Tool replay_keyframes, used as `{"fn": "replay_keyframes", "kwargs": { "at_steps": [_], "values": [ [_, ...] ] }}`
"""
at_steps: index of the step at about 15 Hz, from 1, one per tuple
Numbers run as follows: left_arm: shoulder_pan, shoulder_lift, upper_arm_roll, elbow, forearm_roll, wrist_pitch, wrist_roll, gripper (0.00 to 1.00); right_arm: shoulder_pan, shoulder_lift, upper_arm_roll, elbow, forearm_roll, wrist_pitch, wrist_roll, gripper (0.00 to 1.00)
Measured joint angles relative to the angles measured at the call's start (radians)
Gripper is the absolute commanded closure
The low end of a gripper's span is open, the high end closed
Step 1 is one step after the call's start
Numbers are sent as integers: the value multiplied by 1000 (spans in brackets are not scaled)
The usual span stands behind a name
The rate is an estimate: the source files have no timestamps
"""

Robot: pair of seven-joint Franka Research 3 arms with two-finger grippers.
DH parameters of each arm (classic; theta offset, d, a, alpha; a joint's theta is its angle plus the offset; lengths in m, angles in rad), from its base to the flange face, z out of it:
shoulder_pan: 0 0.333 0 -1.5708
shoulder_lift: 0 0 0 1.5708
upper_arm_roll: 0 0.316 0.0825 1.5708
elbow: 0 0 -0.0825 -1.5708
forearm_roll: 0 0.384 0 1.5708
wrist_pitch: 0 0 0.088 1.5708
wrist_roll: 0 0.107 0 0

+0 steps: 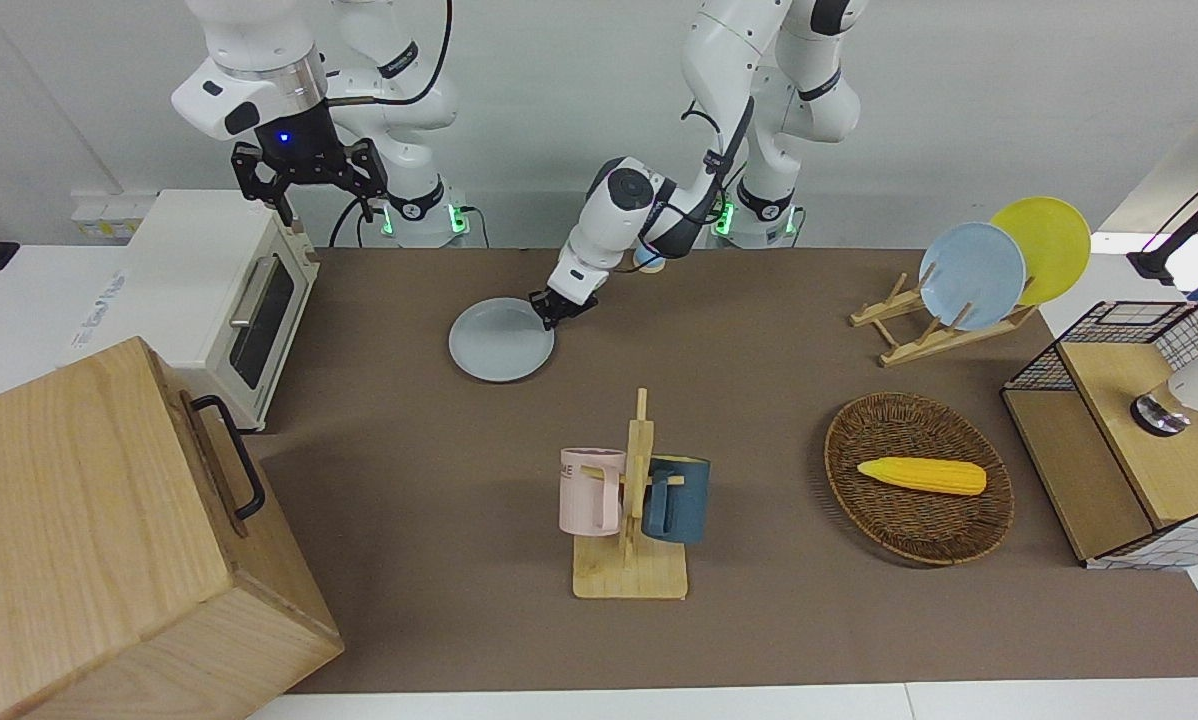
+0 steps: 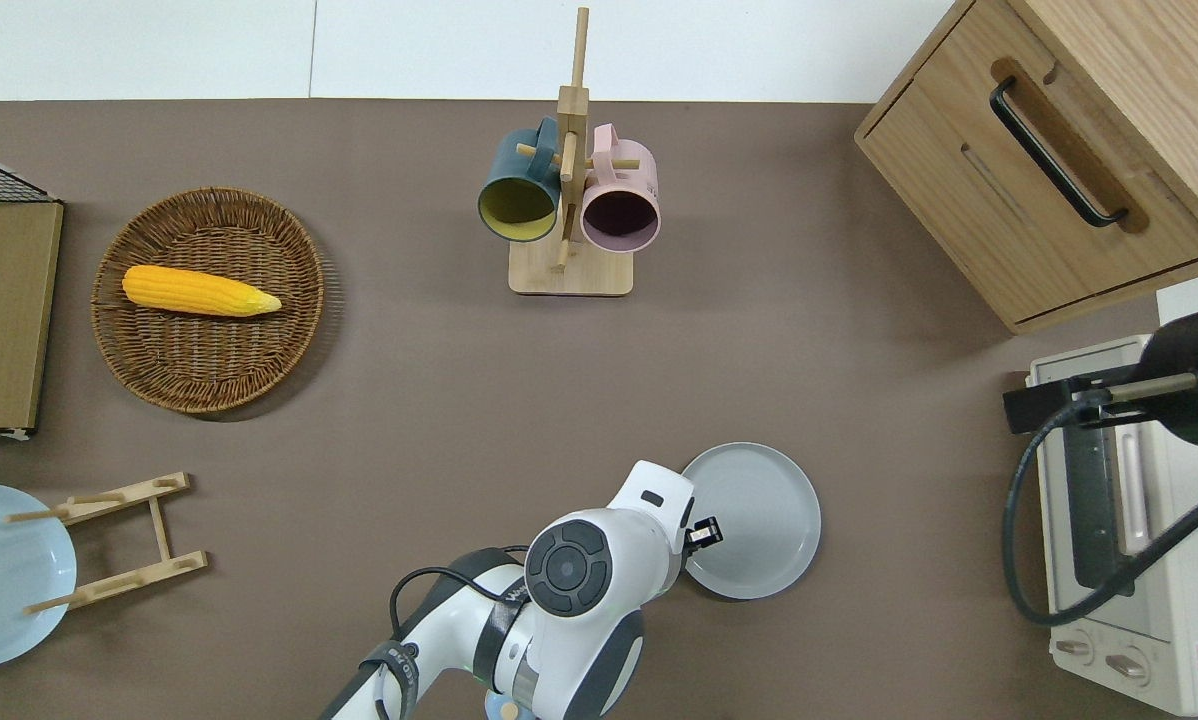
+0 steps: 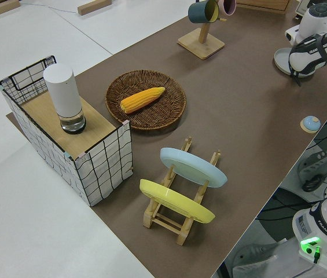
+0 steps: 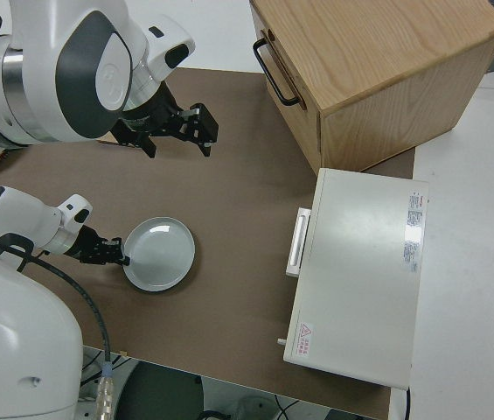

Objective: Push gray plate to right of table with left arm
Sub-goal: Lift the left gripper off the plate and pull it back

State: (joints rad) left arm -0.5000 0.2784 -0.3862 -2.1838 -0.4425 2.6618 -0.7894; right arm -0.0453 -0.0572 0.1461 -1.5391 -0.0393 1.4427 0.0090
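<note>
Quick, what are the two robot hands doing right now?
Left gripper: over the gray plate near its rim; slightly open and still opening.
Right gripper: open, holding nothing, parked.
</note>
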Motion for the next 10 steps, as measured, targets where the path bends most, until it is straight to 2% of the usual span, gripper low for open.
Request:
{"fn": "replay_keyframes", "kwargs": {
  "at_steps": [1,4,6,9,10],
  "values": [
    [0,0,1,4,-1,-5,-1,30,0,0,0,0,0,0,0,5],
    [10,-17,11,18,-6,-90,-1,17,0,0,0,0,0,0,0,5],
    [13,-42,33,25,-7,-154,0,15,0,0,0,0,0,0,0,5],
    [19,-90,107,43,-7,-290,44,13,0,0,0,0,0,0,0,5],
    [24,-111,155,63,-7,-370,81,13,0,0,0,0,0,0,0,5]
  ]
}}
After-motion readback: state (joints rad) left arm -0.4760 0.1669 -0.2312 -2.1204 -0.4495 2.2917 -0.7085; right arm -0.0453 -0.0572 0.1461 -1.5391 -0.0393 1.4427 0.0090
